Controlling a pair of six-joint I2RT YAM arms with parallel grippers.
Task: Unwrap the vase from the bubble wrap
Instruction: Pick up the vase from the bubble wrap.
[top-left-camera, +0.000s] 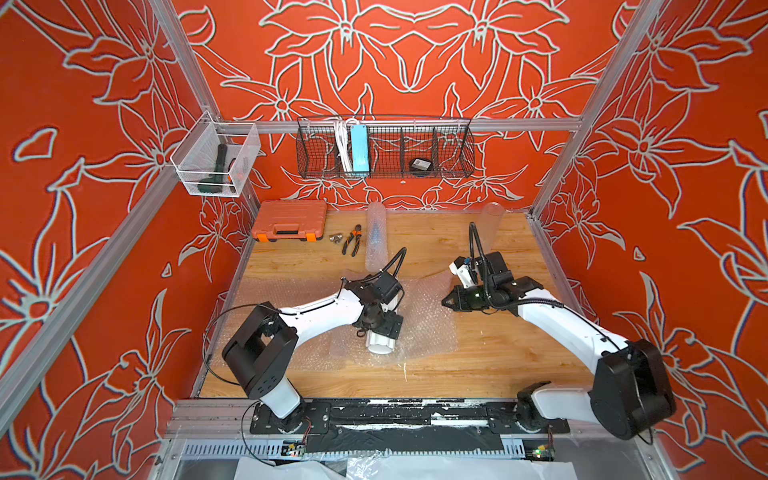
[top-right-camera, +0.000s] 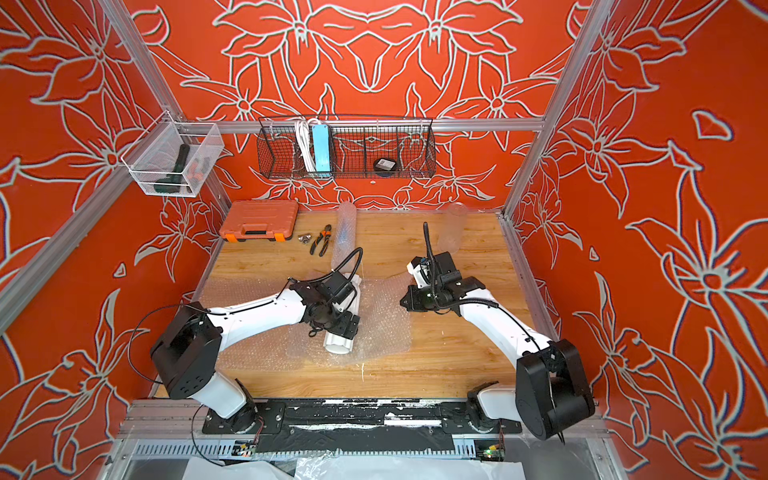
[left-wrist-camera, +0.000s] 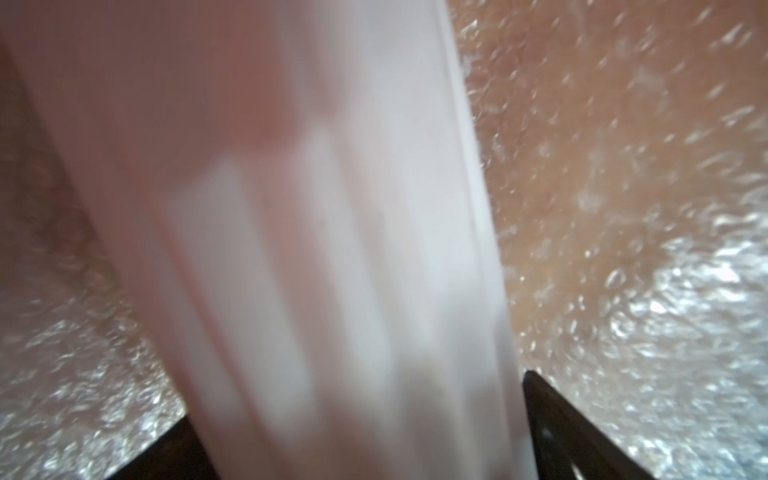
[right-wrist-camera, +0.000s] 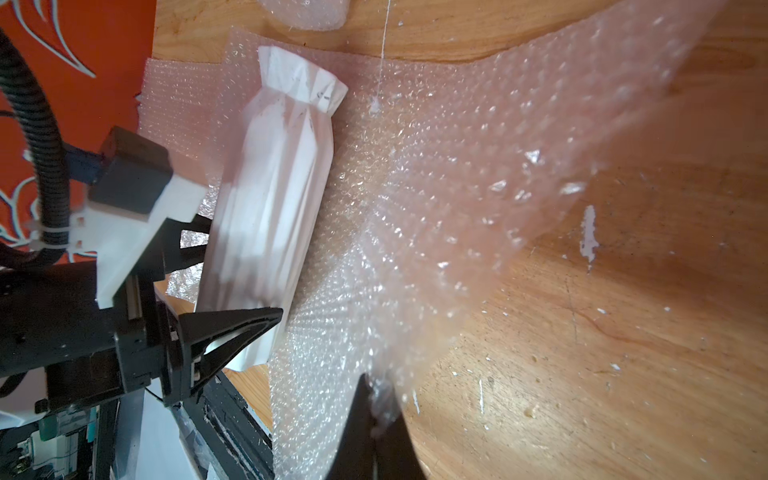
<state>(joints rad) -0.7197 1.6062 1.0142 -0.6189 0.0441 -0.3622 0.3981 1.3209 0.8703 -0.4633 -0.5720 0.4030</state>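
Right wrist view: the right tool (right-wrist-camera: 376, 395) pinches limp bubble wrap (right-wrist-camera: 436, 187) by an edge. Spread wide, the left tool (right-wrist-camera: 243, 266) straddles the vase (right-wrist-camera: 282, 166), seemingly light, crushable; hold mid-body.

Orange tool case (top-left-camera: 289, 220) at worktop's (top-left-camera: 519, 353) upper left; pliers (top-left-camera: 352, 240) just right, small metal piece (top-left-camera: 336, 238) between, perhaps nuts. Black wire basket (top-left-camera: 453, 156) above holds blue power strip (top-left-camera: 359, 149).

Top views high above the table (top-left-camera: 498, 357) (near-identical), wrist views close over bubble wrap (left-wrist-camera: 623, 208)
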